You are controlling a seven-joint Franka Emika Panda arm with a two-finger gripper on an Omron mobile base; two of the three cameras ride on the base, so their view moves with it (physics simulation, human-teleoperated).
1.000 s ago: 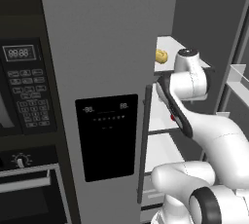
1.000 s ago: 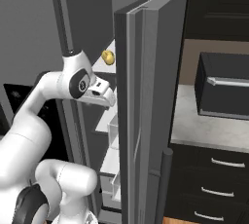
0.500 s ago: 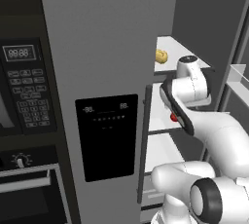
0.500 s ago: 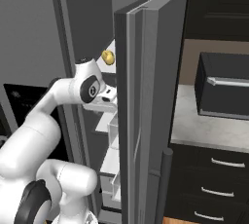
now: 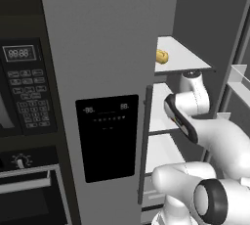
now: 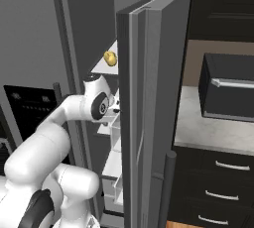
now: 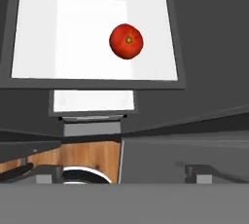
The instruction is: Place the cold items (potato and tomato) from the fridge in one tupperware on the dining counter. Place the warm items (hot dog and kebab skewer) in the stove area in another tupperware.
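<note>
Currently, one tomato [image 7: 126,41] is lying on a white fridge shelf [image 7: 73,38], and one potato [image 5: 162,56] is sitting on the upper shelf [image 5: 183,57]. The arm [image 5: 195,116] is reaching inside; the hand's opening cannot be determined.

Both base views looked from behind the arm into the open fridge [image 5: 195,33]; the hand view faced a shelf [image 7: 44,38] closely.

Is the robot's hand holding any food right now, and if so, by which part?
Nothing seems to be held. The tomato lies loose on a white fridge shelf ahead of the hand, and the potato sits untouched on the upper shelf. The fingers themselves can't be made out.
</note>
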